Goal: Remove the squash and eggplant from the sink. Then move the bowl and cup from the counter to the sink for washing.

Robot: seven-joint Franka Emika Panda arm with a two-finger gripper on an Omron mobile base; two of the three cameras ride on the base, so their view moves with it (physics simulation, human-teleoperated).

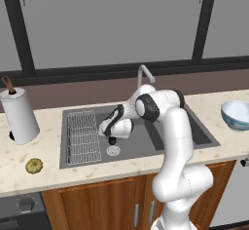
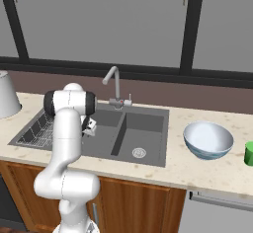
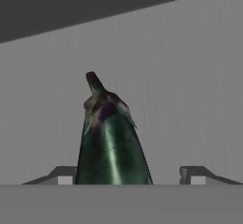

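The gripper [image 3: 128, 174] is reaching into the matte grey sink [image 1: 194, 126], fingers apart around the glossy, tapered dark eggplant [image 3: 111, 142]; the ribbed squash [image 1: 34, 165] is sitting on the speckled counter [image 1: 19, 175].

White Franka Panda arm with dark joints rises upright from the base, elbow high, forearm folded forward and down. Wrist bent so the hand points steeply downward. Two-finger gripper [image 1: 112, 140] low, jaws standing apart; small dark finger tips [image 3: 64, 174] well separated in hand view, not clamped.
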